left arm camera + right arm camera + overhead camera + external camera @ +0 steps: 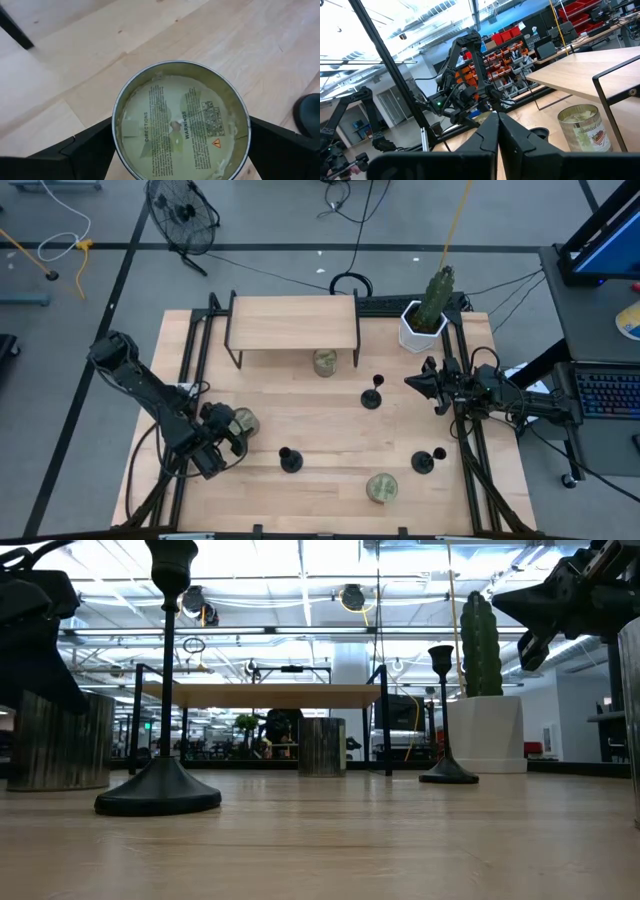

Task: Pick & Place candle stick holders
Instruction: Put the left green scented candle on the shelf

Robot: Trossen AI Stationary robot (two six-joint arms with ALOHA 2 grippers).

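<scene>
Three black candle stick holders stand on their round bases on the wooden table: one mid-table (372, 395), one nearer the front (290, 460), one at the right front (424, 462). Two show in the low view, one close (160, 790) and one farther off (447, 770). My left gripper (228, 435) is at the table's left, open around a greenish-gold tin (240, 422), not on a holder. My right gripper (420, 383) is shut and empty, above the table to the right of the mid-table holder; its fingertips meet in the right wrist view (497, 122). My left gripper has the tin's round side wall (117, 145) between its two fingers (90, 152), one on each opposite side, just under the rim. The fingers come from above, pointing down. In the low view the tin (60, 740) stands upright with its bottom on the table.
A low wooden shelf on black legs (293, 325) stands at the back with a second tin (325, 362) under its front edge. A third tin (381, 488) stands near the front edge. A cactus in a white pot (425, 315) is at the back right.
</scene>
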